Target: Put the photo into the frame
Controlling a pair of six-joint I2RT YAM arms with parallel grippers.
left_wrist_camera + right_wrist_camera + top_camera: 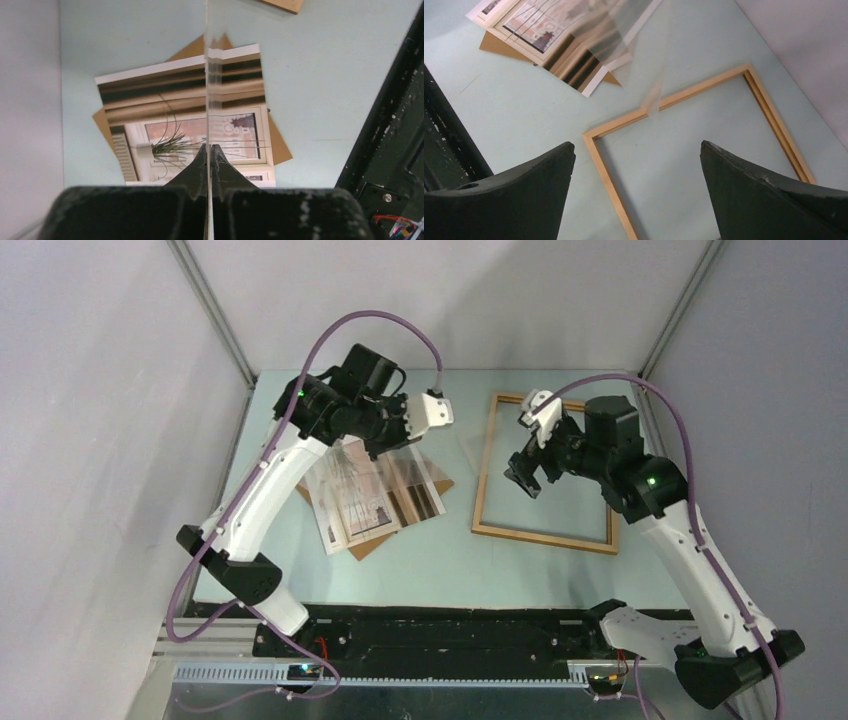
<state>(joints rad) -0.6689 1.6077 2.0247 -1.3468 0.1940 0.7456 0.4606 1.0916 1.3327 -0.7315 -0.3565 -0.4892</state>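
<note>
The photo (365,502), a print of a grass plant by a window, lies face up on the table at the left. It also shows in the left wrist view (150,100) and the right wrist view (524,25). The light-wood frame (545,536) lies flat to the right, with bare table inside it (704,85). My left gripper (395,437) is shut on a clear sheet (207,75), holding it edge-on above the photo (210,148). My right gripper (525,475) hovers open and holds nothing over the frame's left part (636,150).
A plain brown backing board (372,546) lies under the photo, its corners sticking out (280,145). The clear sheet (634,55) hangs between the photo and the frame. Grey walls close in the table at the left, back and right. A black rail (450,630) runs along the near edge.
</note>
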